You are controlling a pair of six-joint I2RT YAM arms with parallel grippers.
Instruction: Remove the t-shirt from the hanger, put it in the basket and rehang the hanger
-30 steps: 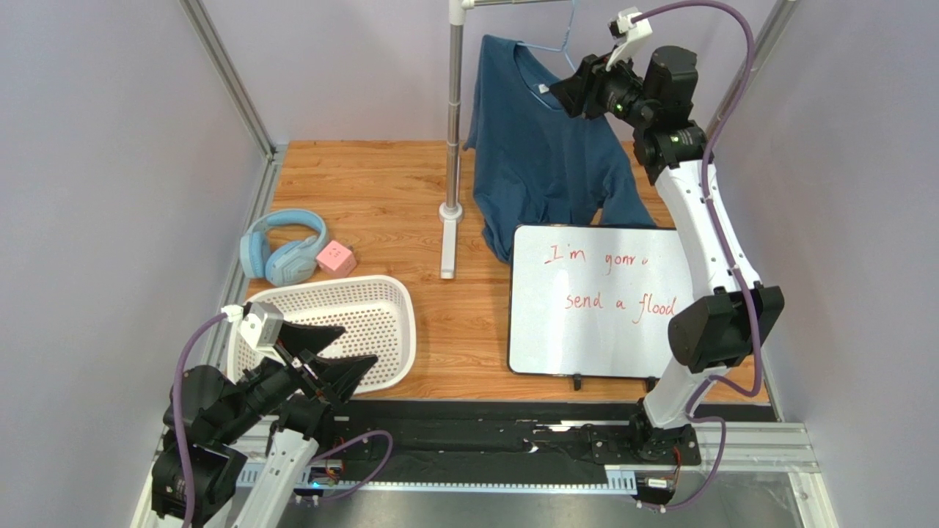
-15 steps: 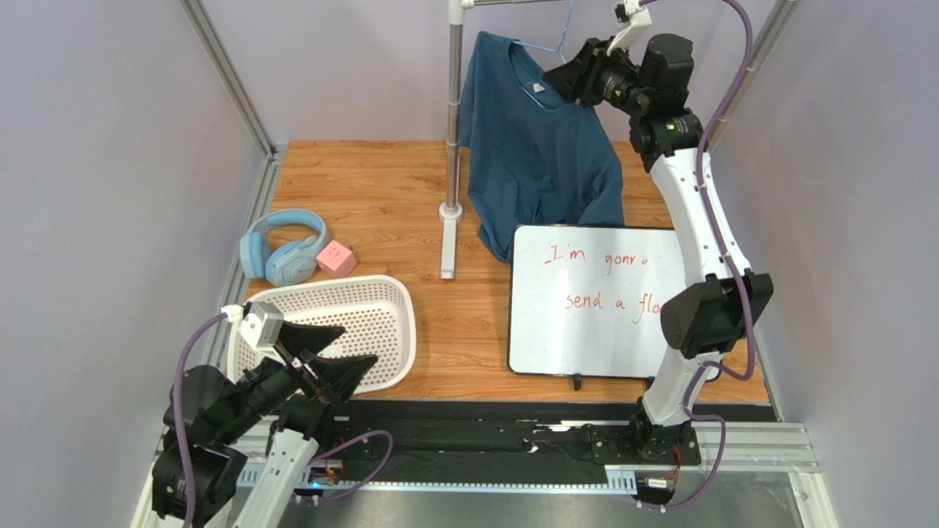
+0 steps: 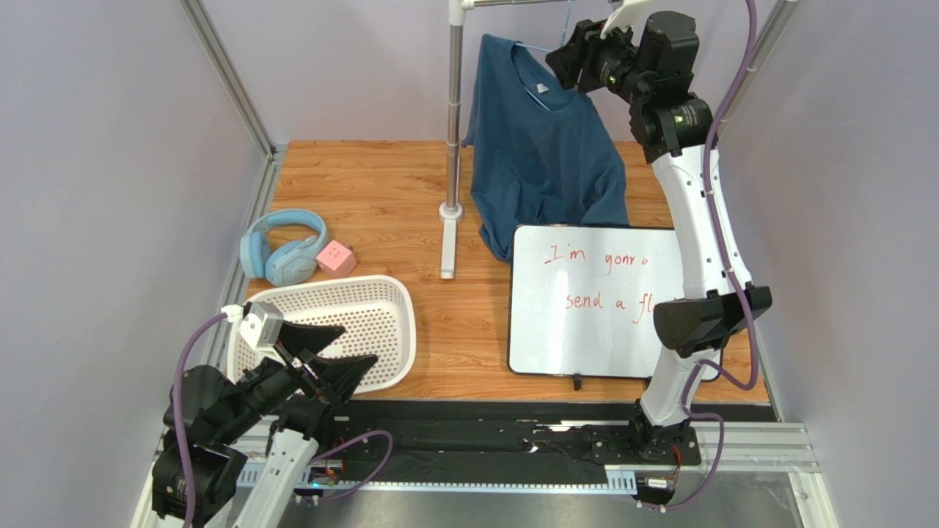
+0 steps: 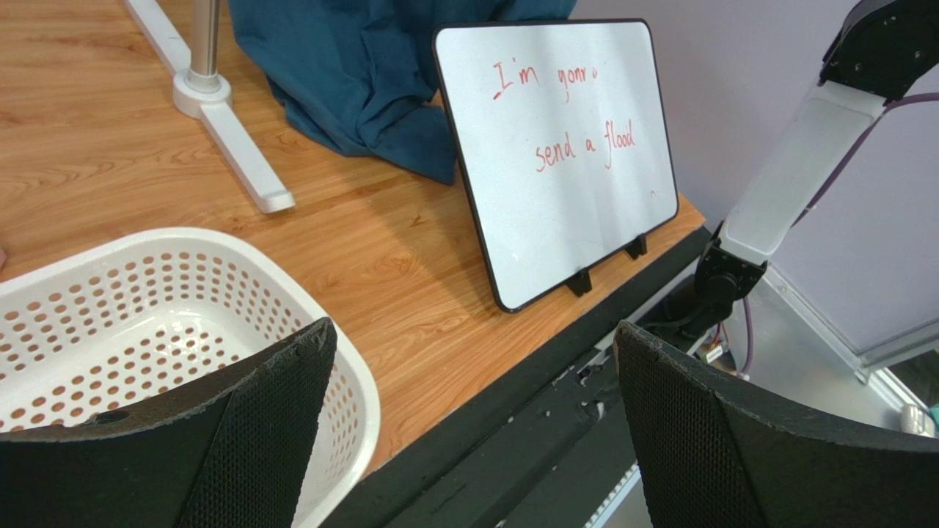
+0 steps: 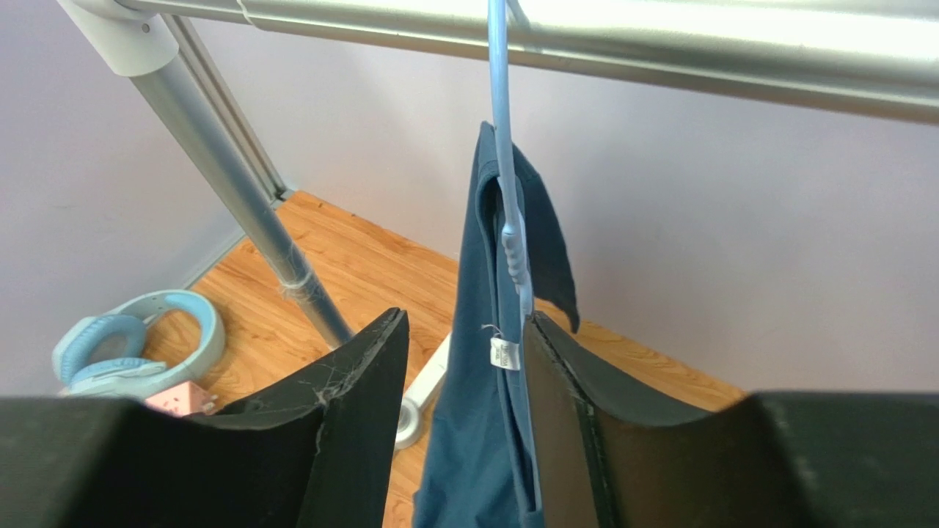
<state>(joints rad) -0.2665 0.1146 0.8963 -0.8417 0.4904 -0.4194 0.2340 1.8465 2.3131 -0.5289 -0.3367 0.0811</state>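
The t-shirt (image 3: 540, 143) hangs on the hanger (image 5: 505, 165) from the rack rail (image 5: 661, 39) at the table's (image 3: 375, 198) far edge. Its hem is bunched on the wood just beside the whiteboard's (image 3: 595, 297) far edge. The right claw (image 5: 465, 330) is up at the collar, jaws partly apart astride cloth and wire, one finger against the cloth and the other just clear of it. The left claw (image 4: 472, 341) gapes wide, well above the basket's (image 3: 331, 288) near rim. Basket and rack foot (image 3: 448, 237) sit close together.
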